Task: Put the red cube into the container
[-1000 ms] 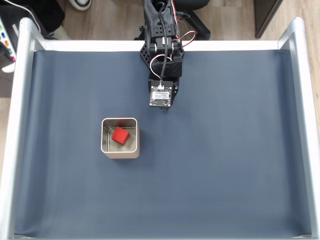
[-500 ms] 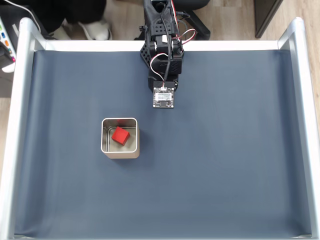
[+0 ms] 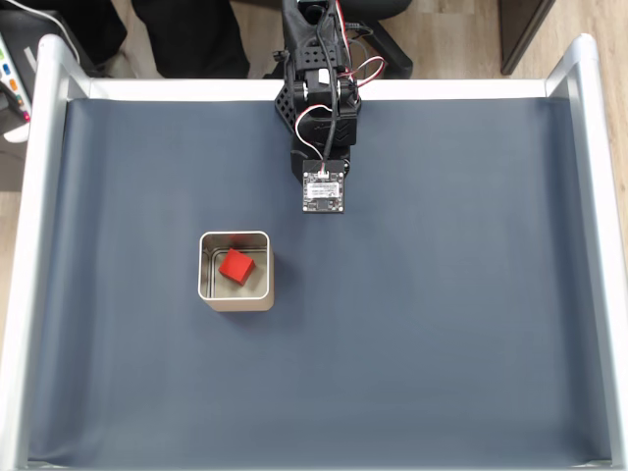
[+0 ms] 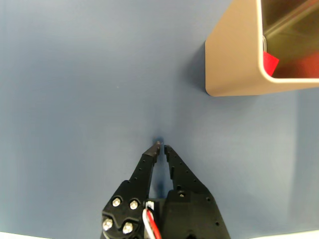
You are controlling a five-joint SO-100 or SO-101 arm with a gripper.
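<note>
The red cube (image 3: 236, 265) lies inside the container (image 3: 235, 237), a square silver tin left of the mat's centre in the fixed view. The wrist view shows the tin (image 4: 234, 64) at the upper right, with a corner of the cube (image 4: 269, 62) just inside its rim. My gripper (image 4: 161, 146) is shut and holds nothing; its tips meet just above the bare mat, well apart from the tin. In the fixed view the arm (image 3: 322, 118) reaches in from the top edge, and its wrist board hides the fingers.
A dark blue mat (image 3: 442, 294) covers the table. Raised silver rails (image 3: 25, 275) run along both sides, and a white edge runs along the top. A person's dark-clothed legs (image 3: 186, 34) stand beyond the top left edge.
The arm has drawn back a little toward the top edge. The cube and tin have not moved. The person beyond the table has shifted to the right.
</note>
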